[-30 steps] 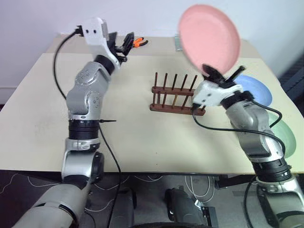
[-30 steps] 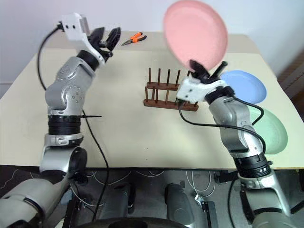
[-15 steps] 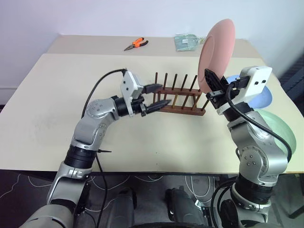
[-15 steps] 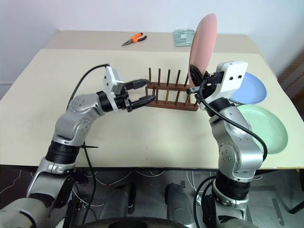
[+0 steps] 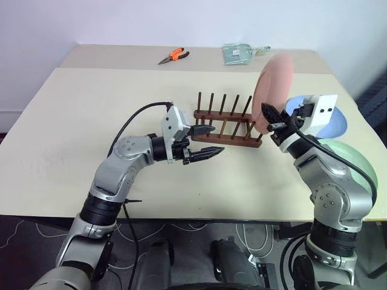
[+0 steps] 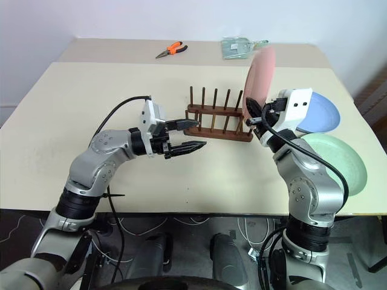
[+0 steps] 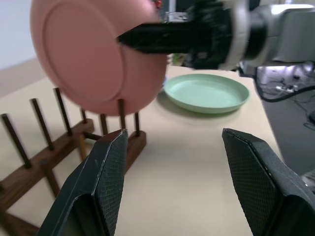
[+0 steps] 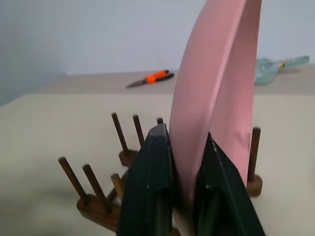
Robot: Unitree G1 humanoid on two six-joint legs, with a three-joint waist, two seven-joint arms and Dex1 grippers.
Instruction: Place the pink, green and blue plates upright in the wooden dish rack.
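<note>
The pink plate [image 5: 273,89] stands upright and edge-on over the right end of the wooden dish rack [image 5: 225,125], its lower edge down among the last pegs. My right gripper [image 8: 184,135] is shut on that lower edge, one finger on each face. Whether the plate rests on the rack I cannot tell. Level with the rack's left end and just in front of it, my left gripper [image 5: 216,139] points toward the plate, open and holding nothing. The blue plate [image 5: 332,122] lies flat behind my right wrist, partly hidden. Nearer the front right edge lies the green plate [image 5: 357,162].
Orange-handled pliers [image 5: 174,56] and a clear plastic packet [image 5: 242,52] lie at the back of the table [image 5: 72,133]. The rack's other peg slots hold nothing. A wall runs along the far side.
The pink plate has turned from face-on to edge-on and come down to the rack's right end. My left arm has swung down from the back left to the rack's left end.
</note>
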